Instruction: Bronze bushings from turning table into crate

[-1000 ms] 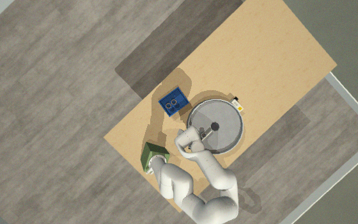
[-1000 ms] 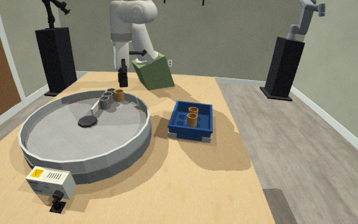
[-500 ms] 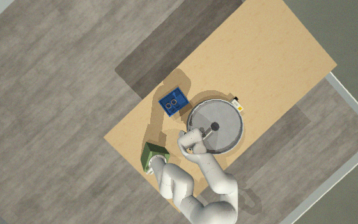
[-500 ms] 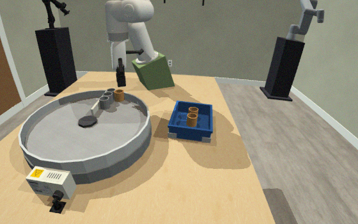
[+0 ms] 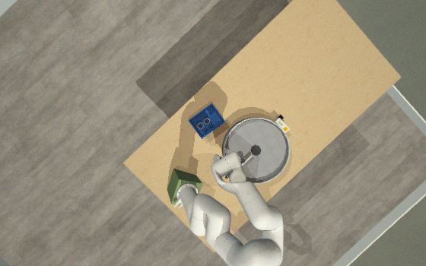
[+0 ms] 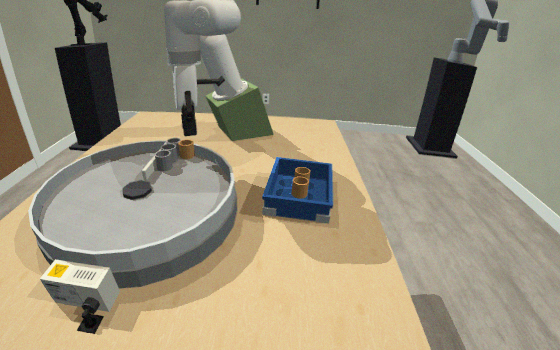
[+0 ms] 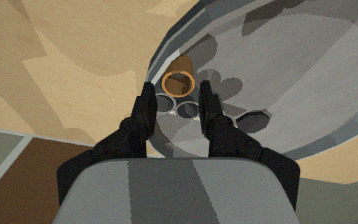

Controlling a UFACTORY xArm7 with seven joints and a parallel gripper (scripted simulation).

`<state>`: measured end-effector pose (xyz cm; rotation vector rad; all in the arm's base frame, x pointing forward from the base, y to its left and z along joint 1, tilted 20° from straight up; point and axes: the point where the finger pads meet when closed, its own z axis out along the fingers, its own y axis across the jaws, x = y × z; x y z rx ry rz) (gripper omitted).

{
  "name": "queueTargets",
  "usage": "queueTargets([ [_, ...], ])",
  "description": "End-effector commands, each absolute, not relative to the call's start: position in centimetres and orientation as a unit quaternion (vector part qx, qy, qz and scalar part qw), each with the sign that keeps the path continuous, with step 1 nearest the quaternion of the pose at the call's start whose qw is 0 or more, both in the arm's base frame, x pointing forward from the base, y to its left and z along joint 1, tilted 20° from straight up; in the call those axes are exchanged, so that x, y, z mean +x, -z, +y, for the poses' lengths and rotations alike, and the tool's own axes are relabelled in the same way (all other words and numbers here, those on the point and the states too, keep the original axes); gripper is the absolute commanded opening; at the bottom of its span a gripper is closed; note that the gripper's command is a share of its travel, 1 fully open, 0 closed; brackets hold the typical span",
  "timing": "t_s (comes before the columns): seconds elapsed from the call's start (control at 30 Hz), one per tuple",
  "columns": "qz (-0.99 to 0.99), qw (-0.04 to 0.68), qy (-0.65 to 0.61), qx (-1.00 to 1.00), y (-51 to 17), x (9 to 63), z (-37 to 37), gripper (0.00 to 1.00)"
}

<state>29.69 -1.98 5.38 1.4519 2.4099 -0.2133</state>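
A bronze bushing (image 6: pixel 186 148) stands upright near the far rim of the grey turning table (image 6: pixel 131 200), next to a row of grey steel bushings (image 6: pixel 165 156). My gripper (image 6: pixel 188 127) hangs a little above the bronze bushing, open and empty. In the wrist view the bronze bushing (image 7: pixel 178 83) shows just beyond my fingertips, with steel bushings (image 7: pixel 187 109) below them. The blue crate (image 6: pixel 298 189) stands to the right of the turning table and holds two bronze bushings (image 6: pixel 300 184). From above, the crate (image 5: pixel 206 121) lies left of the turning table (image 5: pixel 255 149).
A dark hub (image 6: pixel 137 190) and a short bar (image 6: pixel 148 170) sit on the turning table. A white control box (image 6: pixel 79 285) stands at its near rim. The arm's green base block (image 6: pixel 239 116) is behind. Black pedestals (image 6: pixel 88 92) (image 6: pixel 441 107) stand beside the table.
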Motion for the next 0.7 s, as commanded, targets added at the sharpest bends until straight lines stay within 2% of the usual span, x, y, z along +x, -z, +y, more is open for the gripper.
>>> queueTargets([
  [0.0,0.843,0.16,0.074,0.508,-5.4,29.8,-1.9,0.47],
  [0.67,0.843,0.16,0.074,0.508,-3.2,30.2,-2.6,0.47],
])
